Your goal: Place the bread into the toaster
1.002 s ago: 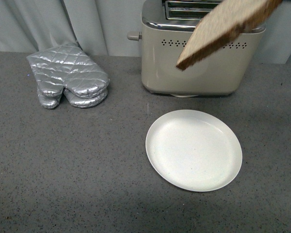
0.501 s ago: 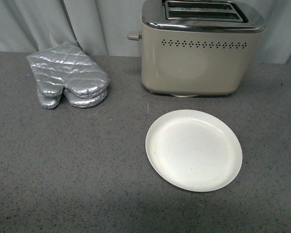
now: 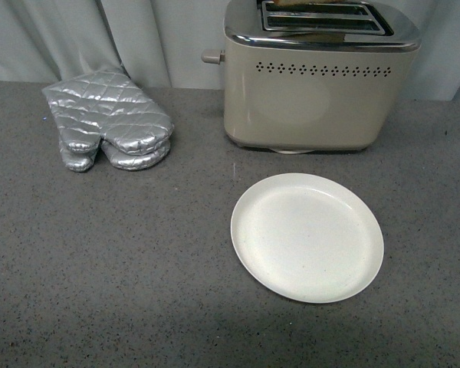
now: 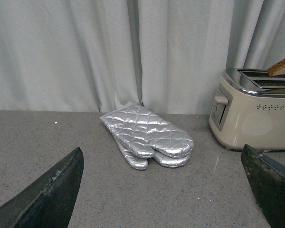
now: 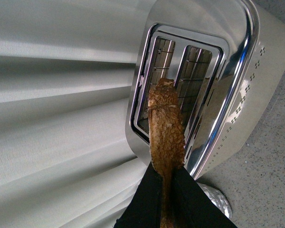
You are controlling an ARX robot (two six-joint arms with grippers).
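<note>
The cream-beige toaster (image 3: 314, 100) stands at the back of the grey counter, its chrome top with two slots at the picture's upper edge. My right gripper (image 5: 165, 173) is shut on the bread (image 5: 165, 128), a brown slice held edge-on above the toaster (image 5: 237, 95), its far end over the slots. The left wrist view shows the bread (image 4: 282, 66) tilted above the toaster (image 4: 256, 118), apart from it. In the front view only a brown sliver shows above the slots. My left gripper (image 4: 161, 190) is open and empty, well above the counter.
A round white plate (image 3: 307, 236) lies bare in front of the toaster. A silver quilted oven mitt (image 3: 107, 126) lies at the back left, also in the left wrist view (image 4: 147, 135). A grey curtain hangs behind the counter.
Earlier the tilted bread hung in front of the toaster in the front view. It rose out of that view, and now only a sliver shows above the slots.
</note>
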